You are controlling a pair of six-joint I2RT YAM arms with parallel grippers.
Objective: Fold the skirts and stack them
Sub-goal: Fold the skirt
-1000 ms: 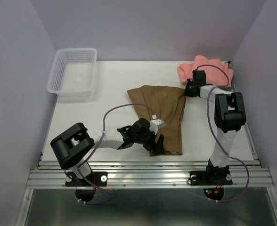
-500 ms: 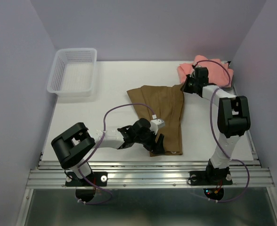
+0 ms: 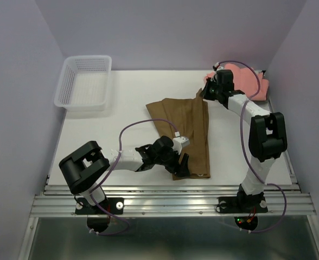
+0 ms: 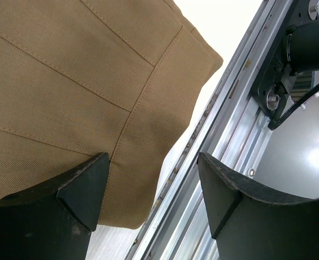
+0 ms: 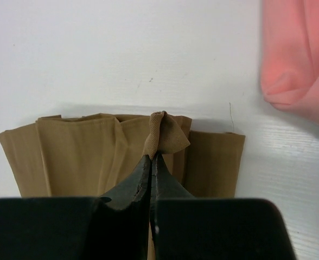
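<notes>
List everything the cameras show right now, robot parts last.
olive-brown skirt: one, olive-brown with pleats, lying lengthwise mid-table
salmon-pink skirt: one, pink, bunched at the table's far right corner
basket: one, white mesh, far left corner
table: one, white
rail: one, silver, along the table's near edge
left gripper: one, black, open, at the olive-brown skirt's near end
right gripper: one, black, shut on a pinch of the olive-brown skirt's far edge

Left pincer (image 4: 153, 165) spread over olive-brown skirt (image 4: 67, 81) corner
</notes>
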